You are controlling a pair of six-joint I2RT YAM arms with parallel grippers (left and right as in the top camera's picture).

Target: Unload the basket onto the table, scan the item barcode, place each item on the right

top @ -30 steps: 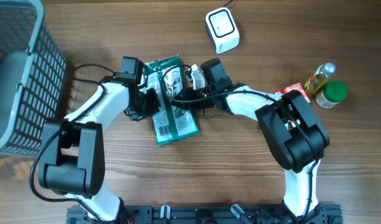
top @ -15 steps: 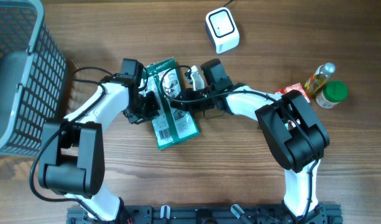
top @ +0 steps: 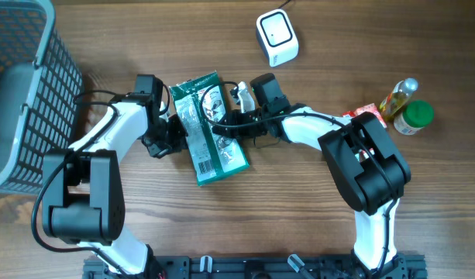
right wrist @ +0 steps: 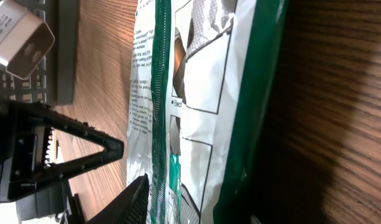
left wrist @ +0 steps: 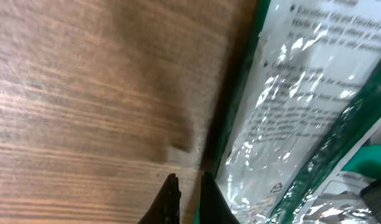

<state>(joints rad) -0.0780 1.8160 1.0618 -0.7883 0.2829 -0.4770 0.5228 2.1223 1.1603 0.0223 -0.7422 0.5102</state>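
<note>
Green packet flat near the middle of the worktop, between both grippers.
The left gripper, jaws shut and empty, sits just beside the packet's left edge. The right gripper straddles its right edge, fingers apart; a pinch cannot be told. Bare wood runs to the near edge; a basket fills the far left corner.

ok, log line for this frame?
phase: pre-scan | left gripper: shut, beside packet | right gripper: over packet, grip unclear | scanner: apart from packet
</note>
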